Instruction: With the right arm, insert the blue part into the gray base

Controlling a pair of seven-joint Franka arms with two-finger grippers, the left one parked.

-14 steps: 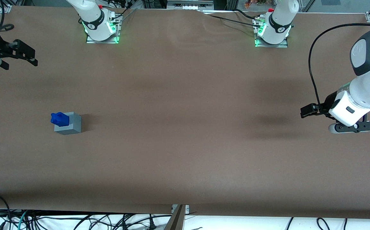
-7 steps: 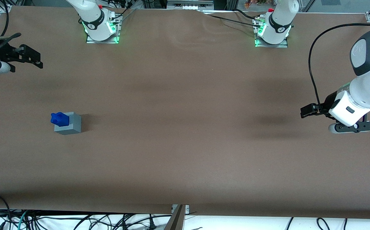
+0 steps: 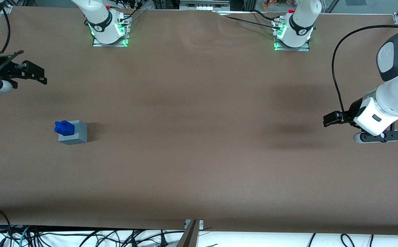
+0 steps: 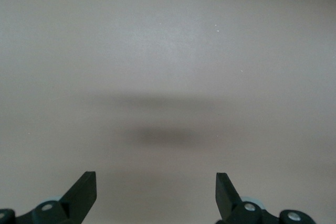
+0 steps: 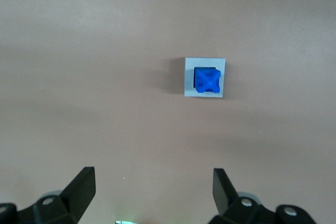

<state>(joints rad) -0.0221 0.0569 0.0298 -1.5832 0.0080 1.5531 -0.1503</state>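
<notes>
The blue part (image 3: 64, 127) sits in the top recess of the gray base (image 3: 74, 132), sticking up out of it, on the brown table toward the working arm's end. In the right wrist view the blue part (image 5: 208, 81) fills the square recess of the gray base (image 5: 189, 76) seen from above. My right gripper (image 3: 35, 74) hangs high over the table at the working arm's edge, farther from the front camera than the base and well apart from it. Its fingers (image 5: 80, 187) stand wide open with nothing between them, the gripper (image 5: 154, 184) looking down at the gray base with the blue part.
Two arm bases with green lights (image 3: 109, 32) (image 3: 291, 36) stand at the table's back edge. The brown table surface (image 3: 199, 137) stretches between the base and the parked arm. Cables hang below the front edge (image 3: 82, 236).
My right gripper has shifted a little nearer to the front camera and slightly inward over the table. The blue part and gray base have not moved.
</notes>
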